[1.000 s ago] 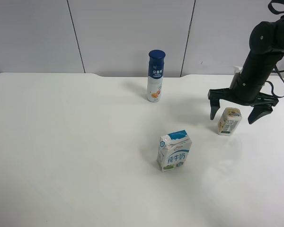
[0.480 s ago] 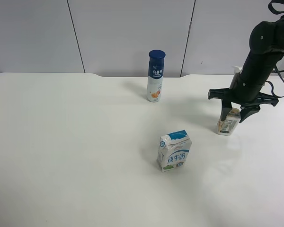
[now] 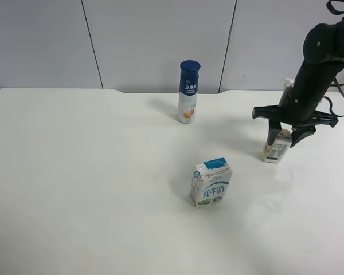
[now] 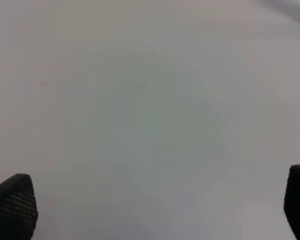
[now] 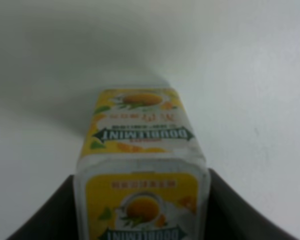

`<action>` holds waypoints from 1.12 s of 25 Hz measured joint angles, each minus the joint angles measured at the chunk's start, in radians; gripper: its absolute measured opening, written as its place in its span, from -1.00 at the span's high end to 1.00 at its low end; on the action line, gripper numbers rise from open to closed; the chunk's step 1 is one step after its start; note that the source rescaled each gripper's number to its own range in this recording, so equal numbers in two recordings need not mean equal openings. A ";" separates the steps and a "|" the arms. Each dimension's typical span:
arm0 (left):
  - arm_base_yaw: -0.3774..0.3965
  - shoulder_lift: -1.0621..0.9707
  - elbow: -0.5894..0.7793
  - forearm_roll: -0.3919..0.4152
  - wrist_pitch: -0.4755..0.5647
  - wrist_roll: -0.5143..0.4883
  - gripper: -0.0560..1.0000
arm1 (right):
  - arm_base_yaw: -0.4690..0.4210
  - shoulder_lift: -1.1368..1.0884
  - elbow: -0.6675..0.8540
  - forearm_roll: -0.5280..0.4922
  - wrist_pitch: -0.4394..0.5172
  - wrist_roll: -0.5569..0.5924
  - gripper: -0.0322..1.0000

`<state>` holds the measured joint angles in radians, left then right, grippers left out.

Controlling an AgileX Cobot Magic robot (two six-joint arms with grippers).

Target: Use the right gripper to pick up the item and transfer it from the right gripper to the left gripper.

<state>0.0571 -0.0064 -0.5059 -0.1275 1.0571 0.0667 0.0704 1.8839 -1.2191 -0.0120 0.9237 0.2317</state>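
The item (image 3: 274,150), a small white carton with yellow-orange fruit print and a green text panel, stands upright on the white table (image 3: 92,172) at the exterior high view's right. The right gripper (image 3: 282,139) comes down over its top, and its black fingers press the carton's two sides. The right wrist view shows the item (image 5: 142,150) filling the gap in the right gripper (image 5: 141,200), with a dark finger (image 5: 50,215) on either side. In the left wrist view the left gripper (image 4: 155,205) is open over bare table, its fingertips (image 4: 12,207) far apart with nothing between them. The exterior high view does not show the left arm.
A blue-and-white milk carton (image 3: 211,182) stands near the table's middle, to the left of the item and nearer the front. A tall blue-capped bottle (image 3: 188,91) stands toward the back edge. Grey wall panels rise behind the table.
The right gripper's spread fingers dropped around the item and closed on it. Over the last half second nothing has visibly moved.
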 joint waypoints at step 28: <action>0.000 0.000 0.000 0.000 0.000 0.000 -1.00 | 0.150 -0.298 -0.003 0.425 0.096 -0.450 0.94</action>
<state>0.0571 -0.0064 -0.5059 -0.1275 1.0571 0.0667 0.2208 1.5861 -1.2223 0.4132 1.0200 -0.2179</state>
